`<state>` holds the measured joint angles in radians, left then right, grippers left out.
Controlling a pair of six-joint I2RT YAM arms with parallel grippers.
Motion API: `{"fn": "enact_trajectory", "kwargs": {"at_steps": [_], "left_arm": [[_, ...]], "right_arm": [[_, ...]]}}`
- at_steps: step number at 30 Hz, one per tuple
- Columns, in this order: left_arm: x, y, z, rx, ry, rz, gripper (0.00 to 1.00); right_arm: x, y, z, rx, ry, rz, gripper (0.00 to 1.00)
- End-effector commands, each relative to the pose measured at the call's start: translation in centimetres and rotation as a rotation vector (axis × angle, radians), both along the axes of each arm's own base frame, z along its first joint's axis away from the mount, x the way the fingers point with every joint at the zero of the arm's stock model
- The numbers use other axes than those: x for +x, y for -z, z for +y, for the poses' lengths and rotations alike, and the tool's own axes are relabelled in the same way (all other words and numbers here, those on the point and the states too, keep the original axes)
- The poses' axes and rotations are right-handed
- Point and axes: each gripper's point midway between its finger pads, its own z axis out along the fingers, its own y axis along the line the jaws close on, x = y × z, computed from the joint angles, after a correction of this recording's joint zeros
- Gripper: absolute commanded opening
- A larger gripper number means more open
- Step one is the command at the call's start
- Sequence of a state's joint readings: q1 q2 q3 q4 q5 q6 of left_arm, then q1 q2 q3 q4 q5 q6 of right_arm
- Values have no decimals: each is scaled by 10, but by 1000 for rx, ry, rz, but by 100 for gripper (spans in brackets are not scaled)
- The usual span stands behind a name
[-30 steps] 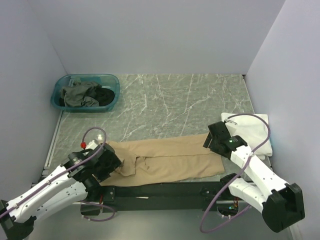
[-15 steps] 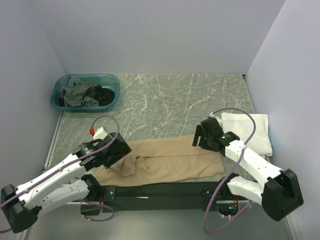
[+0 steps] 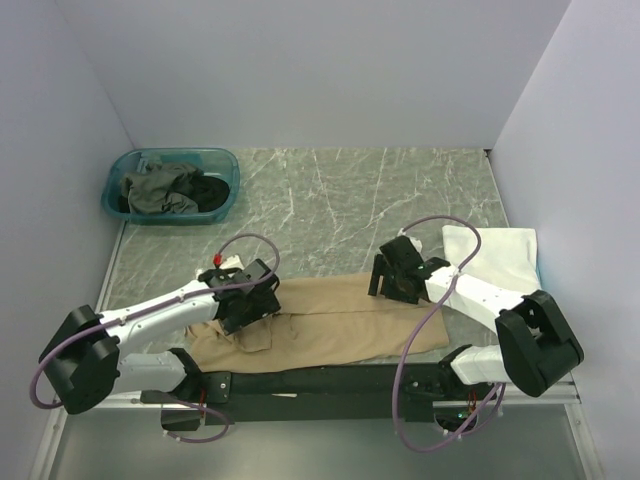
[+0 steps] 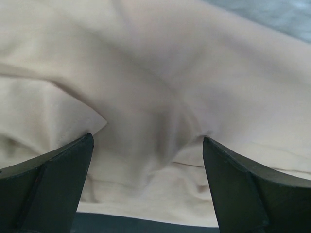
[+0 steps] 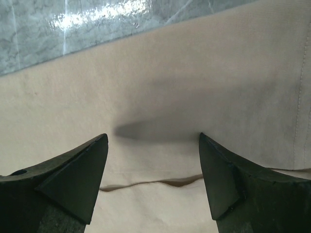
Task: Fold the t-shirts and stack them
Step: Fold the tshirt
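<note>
A tan t-shirt [image 3: 335,320] lies folded into a long band along the table's near edge. My left gripper [image 3: 250,298] hovers open over its left part, and tan cloth [image 4: 146,111] fills the space under its spread jaws with nothing held. My right gripper [image 3: 395,275] stands open over the shirt's far right edge; between its fingertips [image 5: 92,160] I see a fold seam [image 5: 150,183]. A folded white t-shirt [image 3: 500,262] rests at the right. A grey-green t-shirt [image 3: 155,188] and a black t-shirt [image 3: 212,190] lie crumpled in the tub.
The teal plastic tub [image 3: 225,160] stands at the far left corner against the wall. White walls close in the marble table [image 3: 350,200] on three sides. A black rail [image 3: 320,380] runs along the near edge by the arm bases.
Both arms have swung inward along the tan t-shirt, the left one rightward and the right one leftward. The left jaws have spread wider. The shirt's left end is still rumpled.
</note>
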<state>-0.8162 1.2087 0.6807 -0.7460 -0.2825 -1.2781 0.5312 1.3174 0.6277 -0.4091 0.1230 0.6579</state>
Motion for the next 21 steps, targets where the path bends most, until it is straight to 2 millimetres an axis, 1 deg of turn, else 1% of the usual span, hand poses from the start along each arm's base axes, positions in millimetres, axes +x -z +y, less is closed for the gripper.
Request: {"fn": "enact_trajectory", "kwargs": {"at_steps": [1,2,3,4,8,9,12,13,15,16,19,20,21], "left_arm": [[-24,9,37,128,-78,76,99],[-27,7,48,157,-113,66,99],[-37,5,63,193,-191,92,99],[-36,2,60,173,-172,78,99],[-40,-19,70,97,-313,21,99],[-42,-21,74,95,-346,13,99],[-46,-25,70,39,-350,16,99],[-49,-25,74,50,-360,23,99],[-48,-27,76,48,-370,8,100],[-45,-29,76,52,-374,-5,99],[-31,-43,64,16,-349,-50,100],[-21,-53,56,-12,-323,-82,99],[-16,-58,52,-24,-312,-100,99]], "right_arm": [[8,3,-5,7,50,-23,82],[8,3,-6,9,51,-25,82],[8,4,-7,9,52,-24,82],[7,4,-9,4,56,-26,82],[6,0,-15,-11,68,-38,82],[7,-3,-16,-9,69,-46,82],[8,-9,-21,-10,81,-63,82],[9,-11,-22,-10,85,-67,82],[10,-14,-21,3,82,-80,82],[10,-16,-20,7,78,-84,82],[12,-19,-19,6,68,-88,82],[11,-19,-20,1,68,-85,82],[12,-19,-20,0,69,-87,82]]}}
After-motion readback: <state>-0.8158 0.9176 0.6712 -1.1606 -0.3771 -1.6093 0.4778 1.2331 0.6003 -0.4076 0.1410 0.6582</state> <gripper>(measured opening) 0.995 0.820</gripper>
